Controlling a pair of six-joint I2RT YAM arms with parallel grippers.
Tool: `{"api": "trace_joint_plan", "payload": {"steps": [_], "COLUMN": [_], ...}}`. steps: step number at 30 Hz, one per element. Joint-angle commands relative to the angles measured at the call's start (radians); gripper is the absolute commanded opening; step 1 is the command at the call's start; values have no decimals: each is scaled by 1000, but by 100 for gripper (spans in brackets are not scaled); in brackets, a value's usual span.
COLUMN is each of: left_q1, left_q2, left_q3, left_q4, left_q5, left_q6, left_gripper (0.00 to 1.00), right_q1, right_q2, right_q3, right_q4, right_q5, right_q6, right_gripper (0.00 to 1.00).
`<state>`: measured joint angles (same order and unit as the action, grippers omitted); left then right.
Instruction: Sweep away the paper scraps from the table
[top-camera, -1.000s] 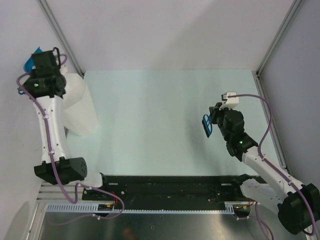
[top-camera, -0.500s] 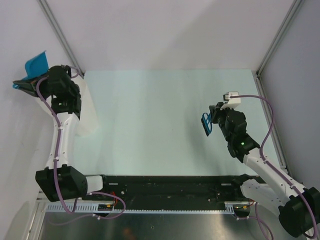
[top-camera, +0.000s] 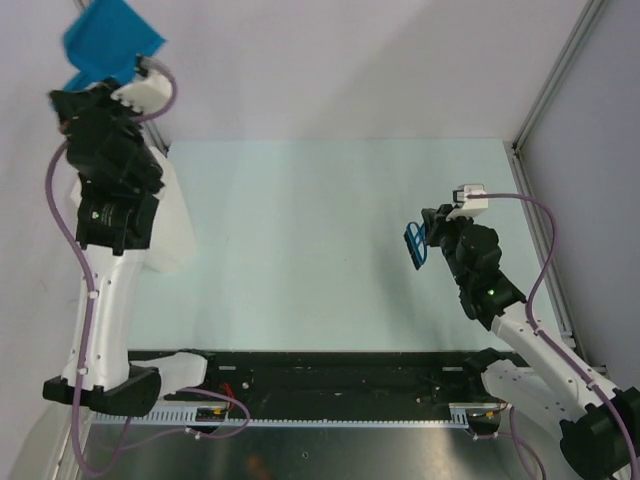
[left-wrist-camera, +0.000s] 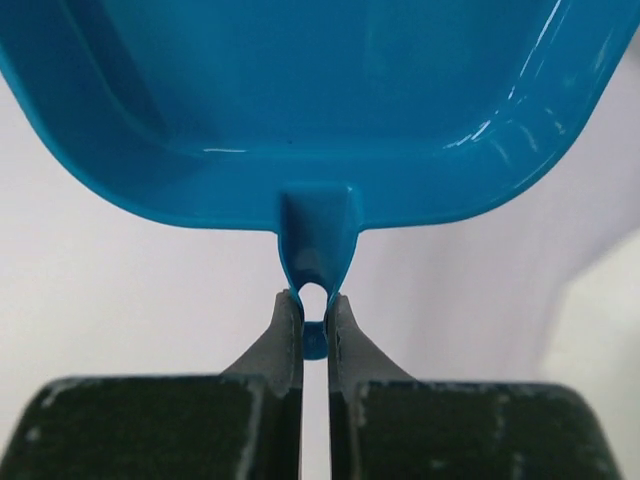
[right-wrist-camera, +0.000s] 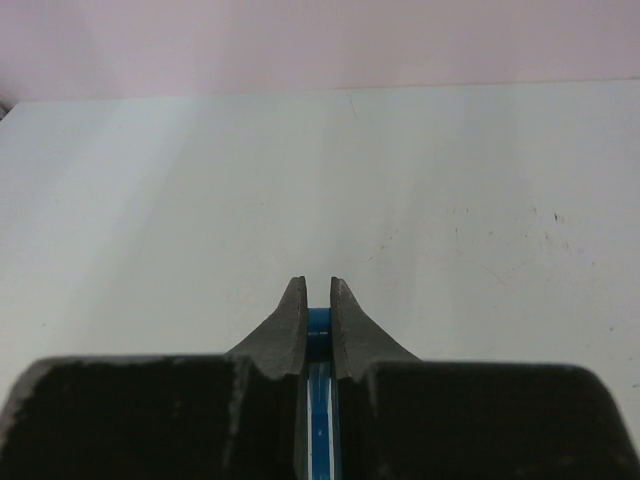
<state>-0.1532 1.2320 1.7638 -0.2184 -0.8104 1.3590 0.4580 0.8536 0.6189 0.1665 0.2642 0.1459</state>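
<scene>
Left gripper (left-wrist-camera: 313, 306) is shut tight, its 2 fingers pinching the short handle of a blue dustpan (left-wrist-camera: 320, 100). Seen from above, the left arm (top-camera: 105, 300) stands stretched up high at the far-left side, over the white bin (top-camera: 175, 235). It holds the dustpan up in the air, outside the table's edge. Right gripper (right-wrist-camera: 317, 290) is closed too, on a thin blue tool (right-wrist-camera: 318, 345). The right arm (top-camera: 520, 330) is bent low over the right part of the table (top-camera: 300, 220), near the metal rail (top-camera: 541, 232). Between the white bin and the thin blue tool lies a wide stretch of green surface.
</scene>
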Motion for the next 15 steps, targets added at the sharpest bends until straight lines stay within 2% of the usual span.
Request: {"api": "trace_joint_plan", "payload": {"steps": [1,2,6,7,10,15], "left_q1": [-162,-236,-364,-376,-410,-462], "left_q2": [98,113,210,228,291,381], "left_q3": [-1,-3,17,20,-33,-223], "left_q4": [-396,-450,-657,-714,-768,-763], "left_q5": [123,148,331,441,642,839], "left_q6": [-371,-414,-666,-705,-816,-890], "left_gripper": [0,0,0,0,0,0], "right_q1": [-4,-2,-5,-5,-5,-5], "right_q2": [-45,-53,-76,-83,-100,-105], "right_q3": [2,2,2,4,4,4], "right_q4": [5,-4,-57,-68,-104,-140], "right_q5": [-5,1,70,76,92,128], "right_q6": [-31,-31,-20,-19,-19,-31], "right_gripper": [0,0,0,0,0,0]}}
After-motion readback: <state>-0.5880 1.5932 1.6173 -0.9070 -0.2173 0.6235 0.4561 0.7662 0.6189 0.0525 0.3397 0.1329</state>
